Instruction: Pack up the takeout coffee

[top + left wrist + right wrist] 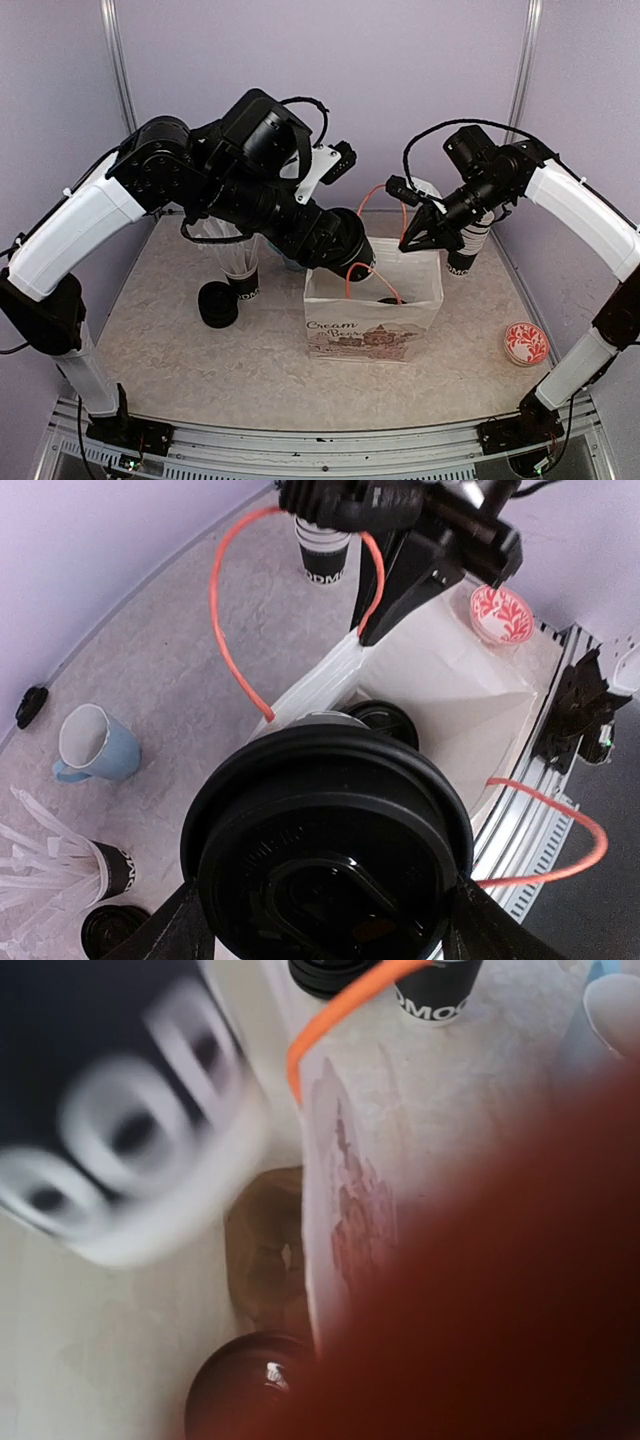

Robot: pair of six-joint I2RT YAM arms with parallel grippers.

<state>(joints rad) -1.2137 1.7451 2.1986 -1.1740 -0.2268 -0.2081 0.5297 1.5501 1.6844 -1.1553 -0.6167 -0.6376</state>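
Observation:
My left gripper point(340, 245) is shut on a black lidded takeout cup point(325, 845) and holds it tilted over the open white paper bag point(372, 330). Its fingers point(175, 925) flank the lid in the left wrist view. A second lidded cup point(385, 718) stands inside the bag, and its lid also shows in the right wrist view point(250, 1390). My right gripper point(412, 240) is at the bag's far rim, seemingly shut on it, with the orange handle point(225, 610) looped beside it. A red-brown blur hides its fingers in the right wrist view.
Another black lettered cup point(466, 248) stands behind the right gripper. A black cup of white sticks point(238, 268) and a loose black lid point(217, 303) sit left of the bag. A light blue mug point(95, 750) stands behind them. A red-patterned round dish point(526, 343) lies at the right.

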